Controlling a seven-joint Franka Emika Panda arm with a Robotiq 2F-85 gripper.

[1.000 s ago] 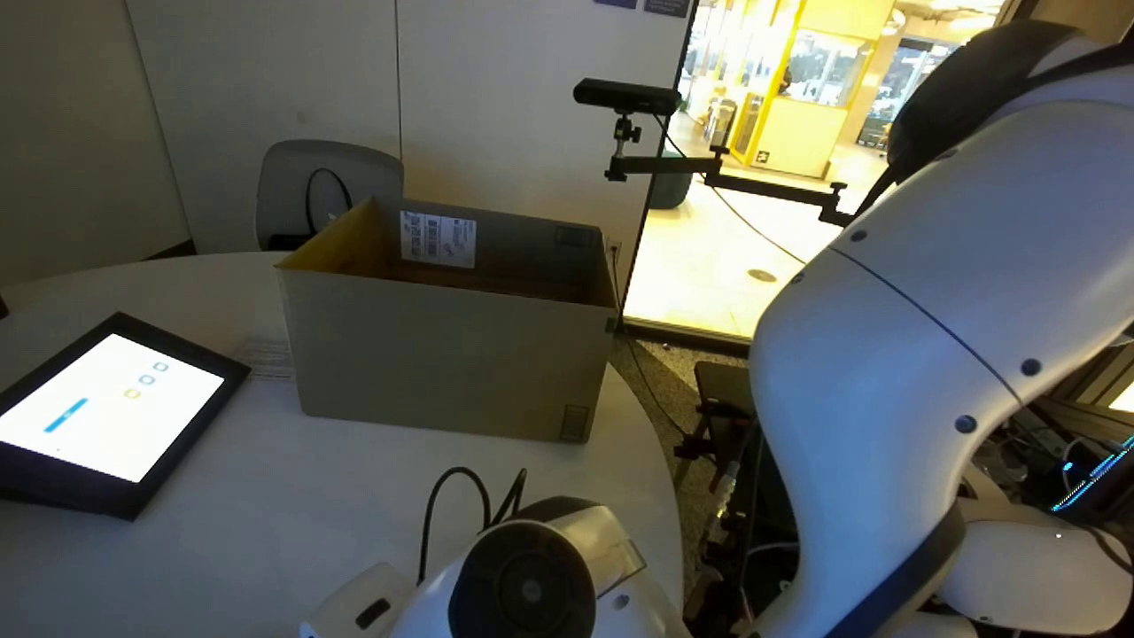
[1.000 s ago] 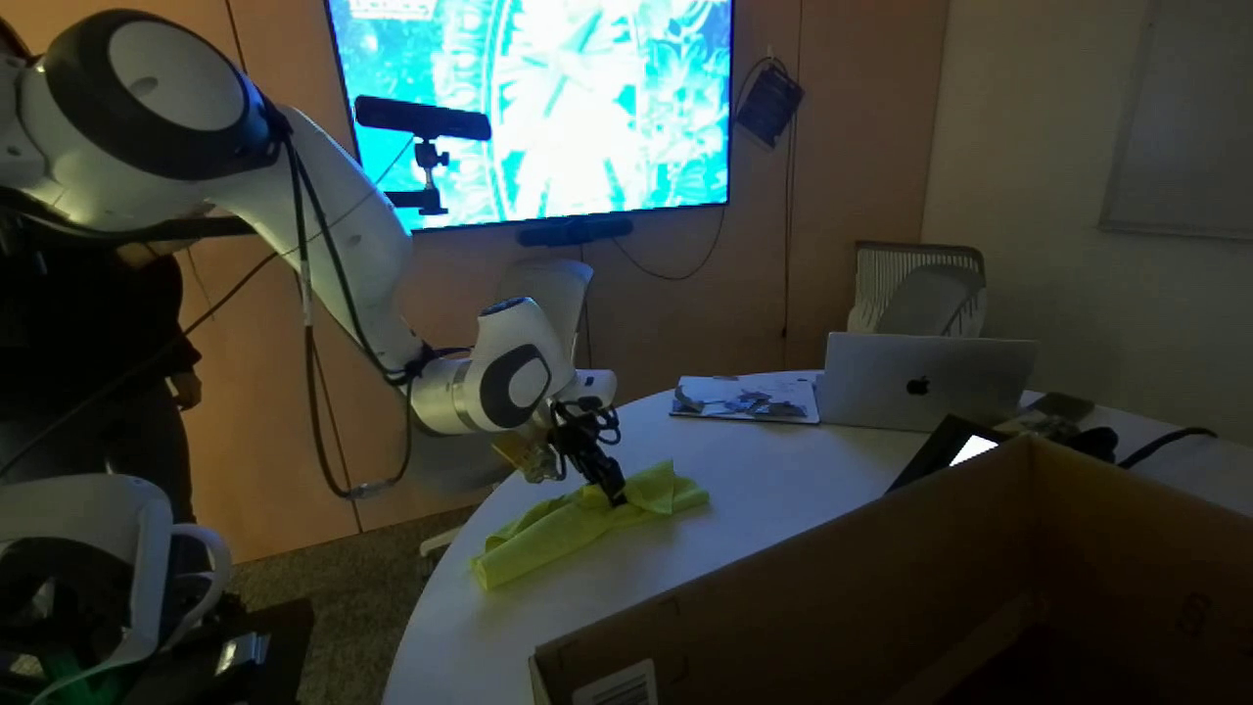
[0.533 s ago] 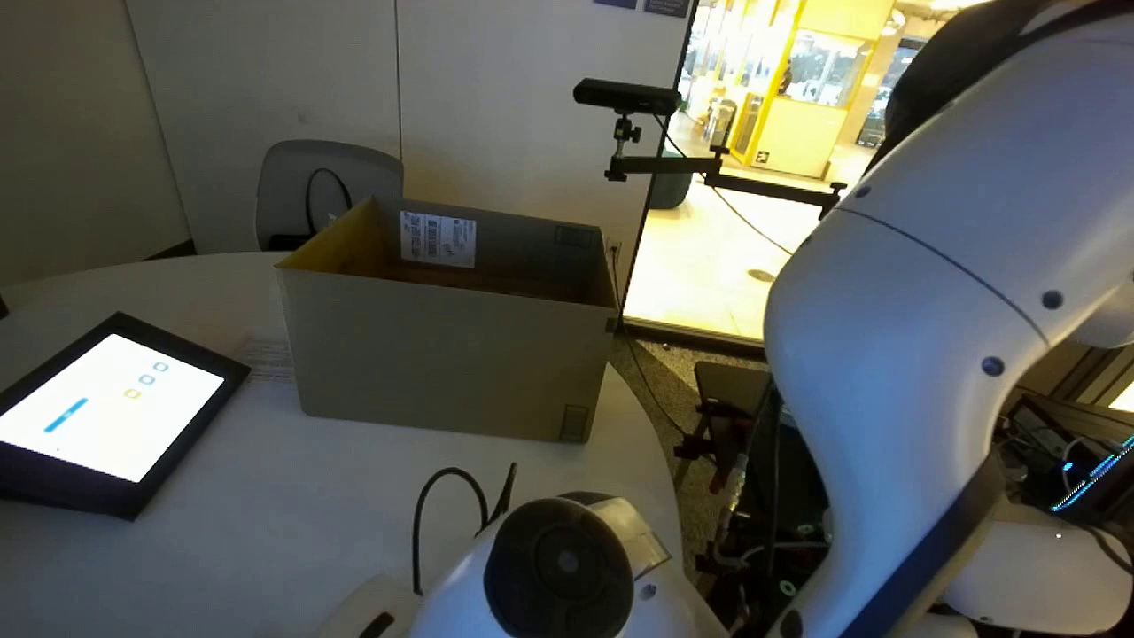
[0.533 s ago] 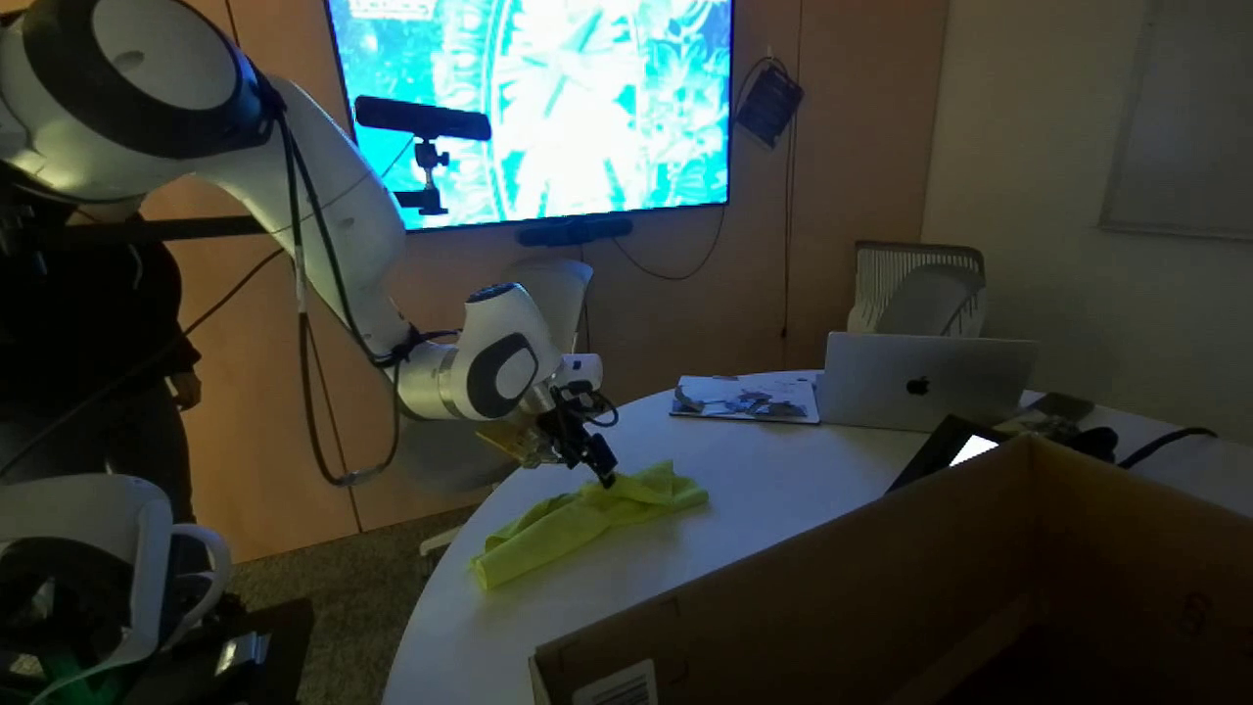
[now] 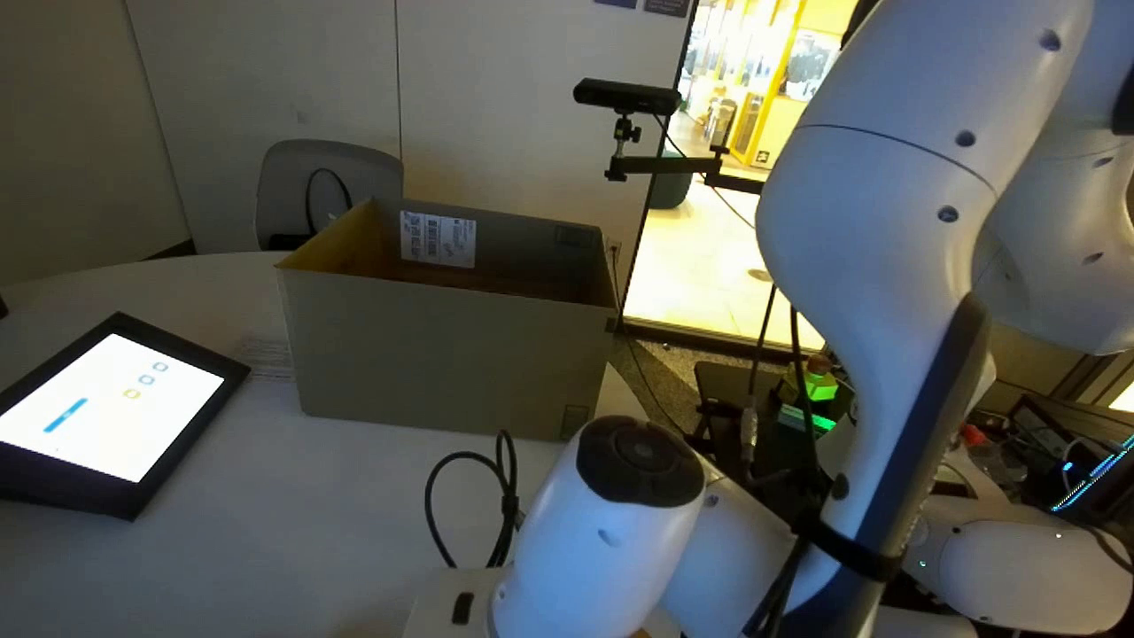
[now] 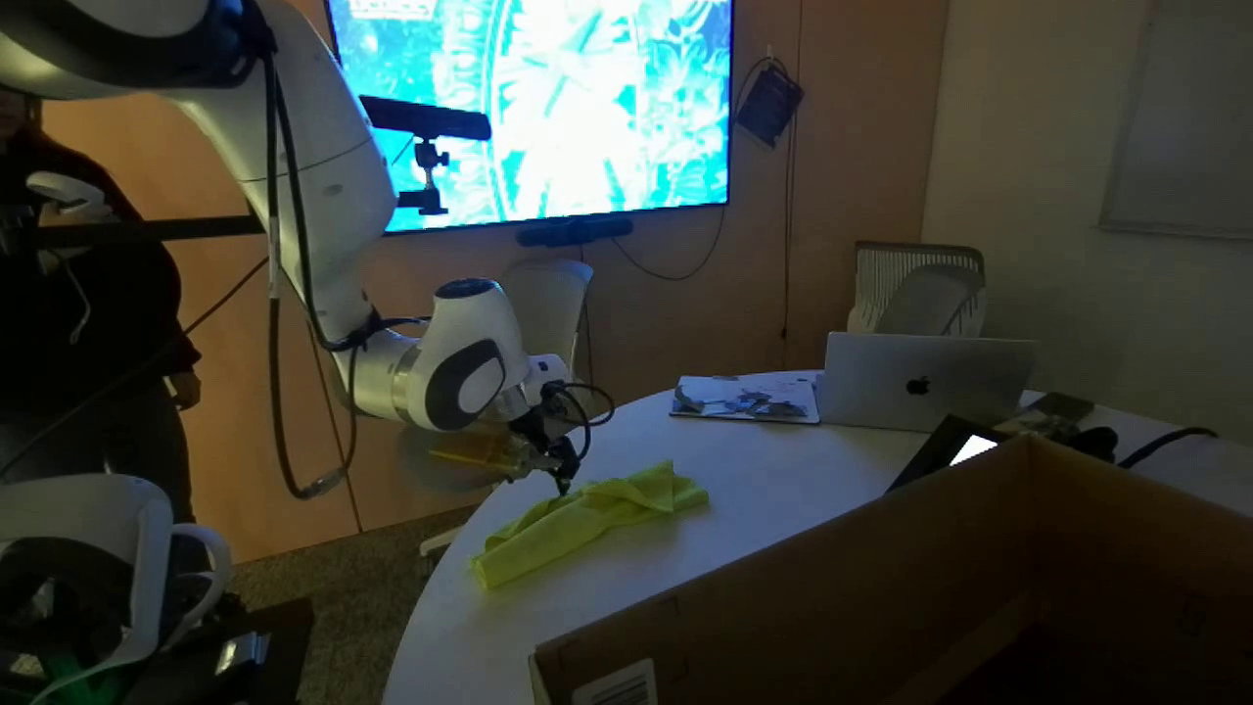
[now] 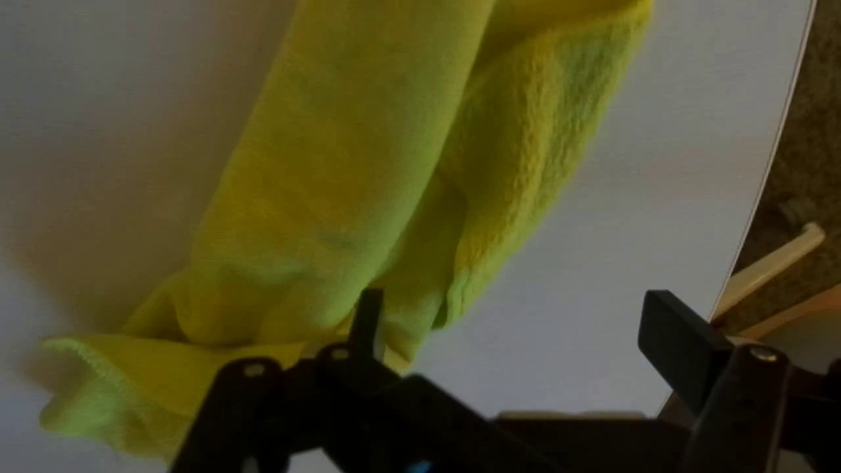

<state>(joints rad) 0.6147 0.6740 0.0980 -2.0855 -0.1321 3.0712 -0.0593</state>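
A crumpled yellow-green cloth [image 6: 597,519] lies on the white round table [image 6: 773,480], and it fills much of the wrist view as a long folded strip of cloth [image 7: 328,171]. My gripper [image 7: 516,312] is open, its jaws wide apart with nothing held between them. One finger [image 7: 370,322] overlaps the cloth's lower edge in the wrist view; the opposite finger [image 7: 683,348] stands over bare tabletop near the rim. In an exterior view the gripper [image 6: 562,482] hangs at the cloth's far side, just above or touching it; which, I cannot tell. Elsewhere the arm hides it.
A big open cardboard box [image 5: 452,354] stands on the table, also the near box [image 6: 881,587] in an exterior view. A tablet-like screen [image 5: 115,408], a silver laptop [image 6: 925,382] and a paper-covered board [image 6: 746,399] rest there too. A chair [image 6: 548,304] stands behind the table.
My gripper has come up from the cloth and shifted left across it, towards the table's edge, with the arm drawing back. The cloth has stayed in place.
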